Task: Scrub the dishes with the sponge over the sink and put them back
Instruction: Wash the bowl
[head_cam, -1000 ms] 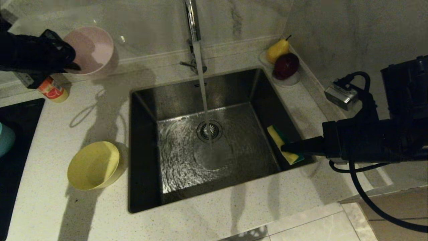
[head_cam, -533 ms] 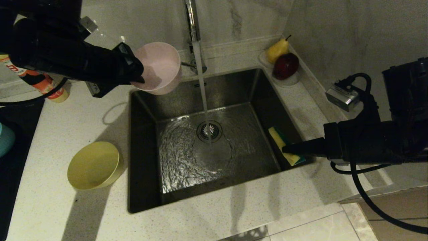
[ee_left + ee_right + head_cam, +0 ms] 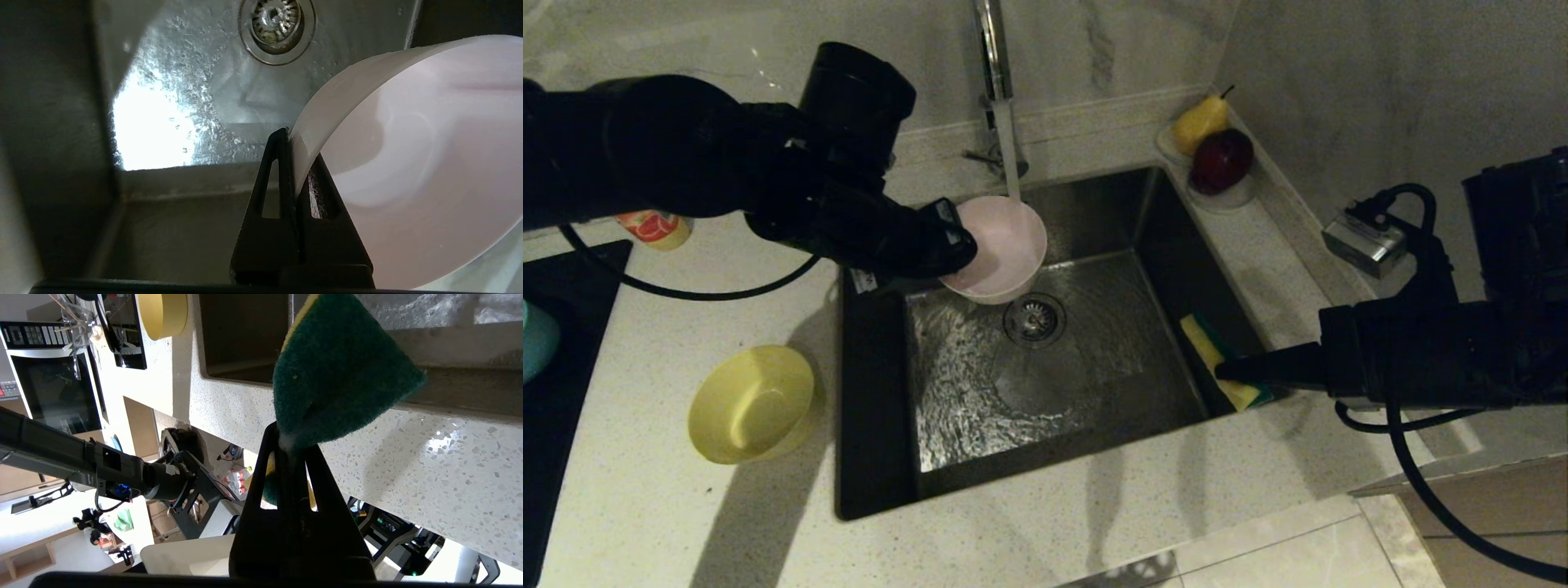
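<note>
— So where is the pink bowl [image 3: 1001, 245] against the left gripper [image 3: 960, 245]?

— Right at its tip: the fingers are pinched on the bowl's near rim, one finger inside the wall and one outside, as the left wrist view [image 3: 292, 139] shows. The bowl hangs over the back part of the sink [image 3: 874, 343], above and just beside the drain [image 3: 1034, 318], with the tap's [image 3: 992, 49] stream falling into it.

— Which way does it face?

— Mouth up and tipped a little toward the robot's right; being round, it has no long axis.

— And the sponge [image 3: 1227, 359]?

— It is squeezed between the closed fingers of the right gripper [image 3: 1232, 369], held at the sink's right edge. Its long side runs from the gripper toward the back of the sink, yellow foam facing the drain, green face [image 3: 339, 371] turned away.

— The others?

— The yellow bowl [image 3: 752, 404] sits upright on the counter [image 3: 1045, 523] left of the sink.
</note>
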